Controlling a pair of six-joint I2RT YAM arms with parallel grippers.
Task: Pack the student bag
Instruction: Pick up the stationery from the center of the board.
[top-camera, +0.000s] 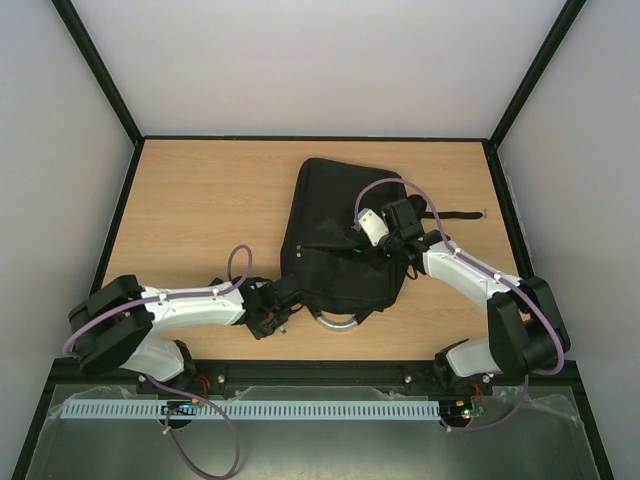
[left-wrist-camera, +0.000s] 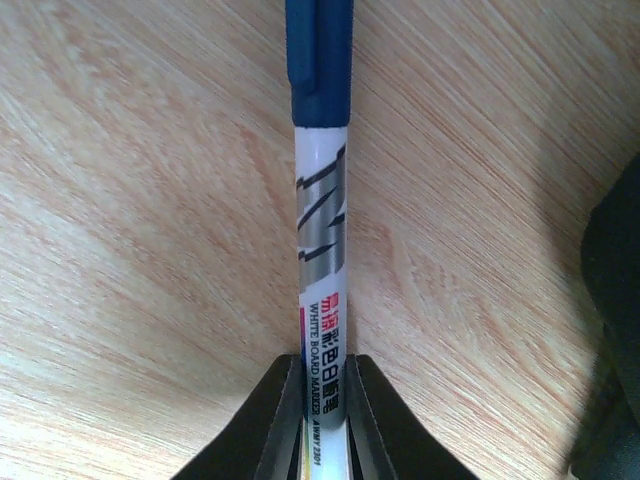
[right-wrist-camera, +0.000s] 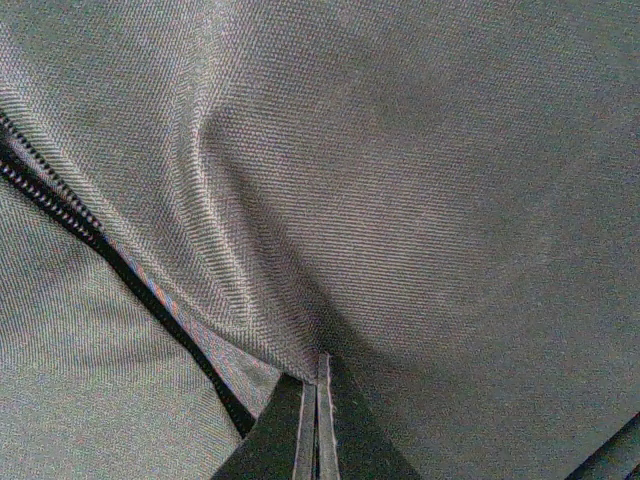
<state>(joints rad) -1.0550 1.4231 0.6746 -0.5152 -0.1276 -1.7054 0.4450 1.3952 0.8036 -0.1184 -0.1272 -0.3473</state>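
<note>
Left pincer (left-wrist-camera: 322, 378) clamps a white whiteboard marker with a blue cap (left-wrist-camera: 321, 200) just over the light wooden table (top-camera: 190, 210). Farther back, the right pincer (right-wrist-camera: 318, 372) pinches a fold of the large black fabric student bag (top-camera: 335, 225), which lies flat at mid-table.

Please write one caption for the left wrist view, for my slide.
Left gripper clamps a white, blue-capped whiteboard marker; light wooden table behind.

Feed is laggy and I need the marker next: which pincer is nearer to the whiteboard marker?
Left. The left pincer has the whiteboard marker between its fingers; the right pincer is away on the student bag, pinching its fabric.
</note>
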